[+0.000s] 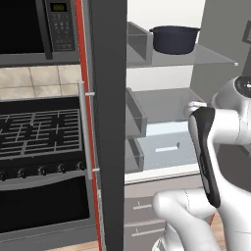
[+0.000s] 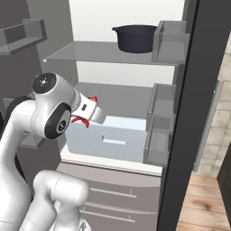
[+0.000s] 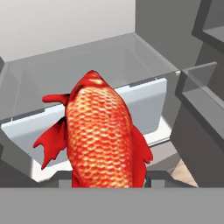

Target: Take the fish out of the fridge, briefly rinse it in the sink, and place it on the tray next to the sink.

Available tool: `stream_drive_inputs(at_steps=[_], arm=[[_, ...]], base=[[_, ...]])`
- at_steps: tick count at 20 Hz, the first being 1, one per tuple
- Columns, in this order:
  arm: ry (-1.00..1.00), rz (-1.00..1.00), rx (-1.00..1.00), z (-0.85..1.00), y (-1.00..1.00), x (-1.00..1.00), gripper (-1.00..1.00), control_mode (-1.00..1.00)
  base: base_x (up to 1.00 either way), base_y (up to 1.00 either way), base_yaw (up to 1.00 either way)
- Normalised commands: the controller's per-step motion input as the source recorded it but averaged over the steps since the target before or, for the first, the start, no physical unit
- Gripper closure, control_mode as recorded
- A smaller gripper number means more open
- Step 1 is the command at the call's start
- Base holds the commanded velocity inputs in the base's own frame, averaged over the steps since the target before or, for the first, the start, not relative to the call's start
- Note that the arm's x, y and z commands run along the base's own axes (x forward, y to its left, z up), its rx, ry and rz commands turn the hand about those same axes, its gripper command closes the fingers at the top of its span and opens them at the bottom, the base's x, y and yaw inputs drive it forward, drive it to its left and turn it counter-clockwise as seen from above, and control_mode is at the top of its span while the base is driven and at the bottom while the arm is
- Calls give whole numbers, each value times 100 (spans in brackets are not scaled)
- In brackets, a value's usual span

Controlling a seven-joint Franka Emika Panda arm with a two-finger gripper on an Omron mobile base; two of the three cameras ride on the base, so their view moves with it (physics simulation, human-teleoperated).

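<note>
Red fish (image 3: 103,135) sits clamped in the gripper (image 3: 107,179); pull it straight out past the fridge (image 2: 135,90) shelf edge.

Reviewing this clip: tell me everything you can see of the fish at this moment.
The fish is red-orange with a clear scale pattern and darker red fins flaring to both sides. In the hand view it rises lengthwise from between the dark fingertips, so the gripper looks shut on it. In the right base view its red fins peek out beside the hand, before the open fridge.
</note>
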Motion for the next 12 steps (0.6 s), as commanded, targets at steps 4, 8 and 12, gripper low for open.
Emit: stream_drive_inputs(at_steps=[4,8,12], arm=[[0,1,0,0,4,-23,100,-100],[-3,0,0,0,0,-28,100,-100],[-1,0,0,0,3,-24,100,-100]], base=[[0,0,0],[0,0,0],[0,0,0]])
